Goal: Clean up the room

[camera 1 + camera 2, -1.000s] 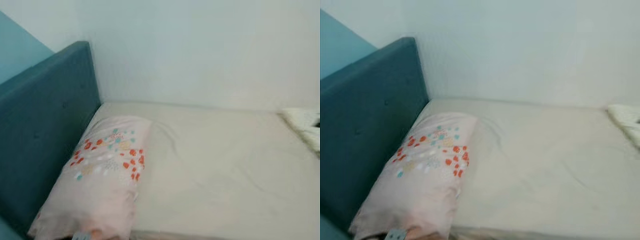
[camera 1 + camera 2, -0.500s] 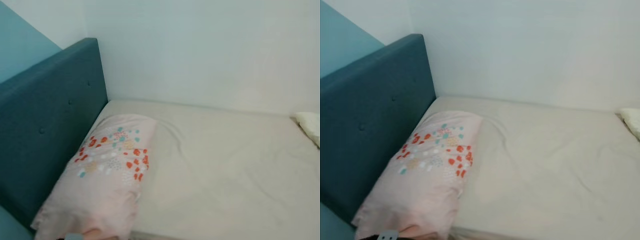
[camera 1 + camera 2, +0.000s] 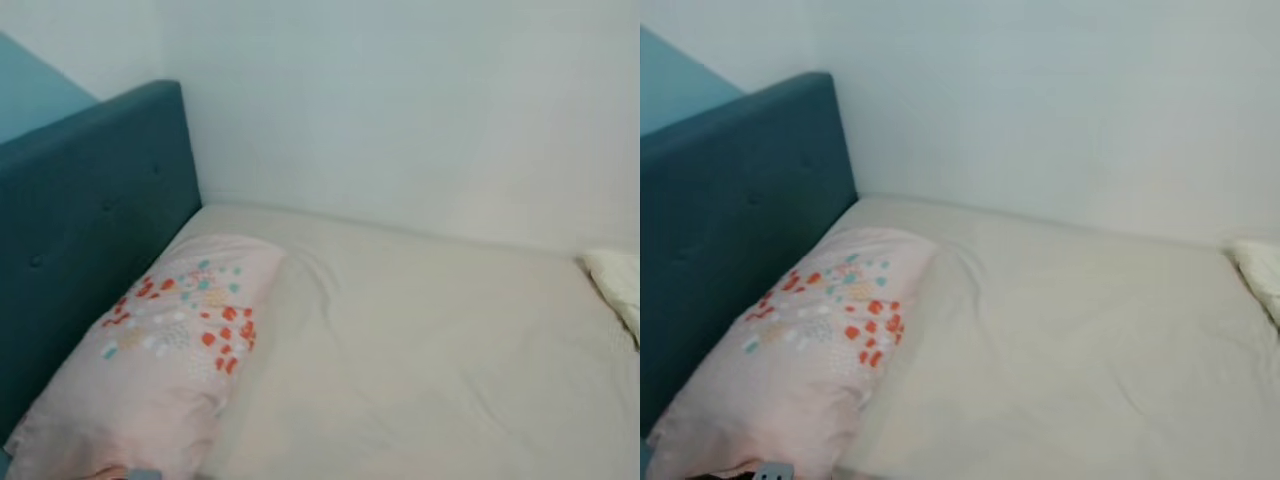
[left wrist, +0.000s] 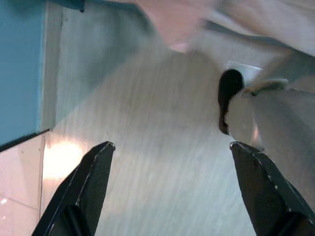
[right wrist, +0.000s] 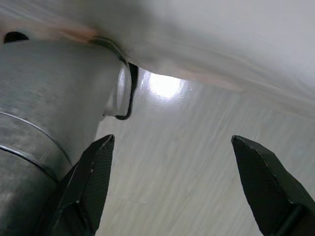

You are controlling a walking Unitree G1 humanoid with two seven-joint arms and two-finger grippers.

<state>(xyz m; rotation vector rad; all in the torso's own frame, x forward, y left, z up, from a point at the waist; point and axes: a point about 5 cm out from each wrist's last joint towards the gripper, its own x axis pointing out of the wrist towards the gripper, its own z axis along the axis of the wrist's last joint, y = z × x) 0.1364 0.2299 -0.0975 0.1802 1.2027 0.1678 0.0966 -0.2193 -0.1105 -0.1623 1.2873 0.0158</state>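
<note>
At the left edge of the bed stands a teal headboard (image 3: 80, 230), and a pink pillow (image 3: 160, 350) with red and blue spots lies against it at the bed's near left corner. The cream sheet (image 3: 420, 360) runs flat across the middle, wrinkled beside the pillow and farther right. At the far right edge a white bundle (image 3: 615, 285) (a blanket or second pillow, too cut off to tell) pokes in.

The left gripper (image 4: 170, 162) hangs low over pale floor, fingers spread wide and holding nothing. The right gripper (image 5: 172, 164) likewise has its fingers parted and empty, over the floor below the bed's edge.

The risk I see is in the reach. Both arms are down by the robot's legs, so lifting them toward the pillow could catch the mattress edge or snag the sheet. The pillow is soft and slack, so a shallow pinch would likely slip or drag it off the near corner onto the floor.
</note>
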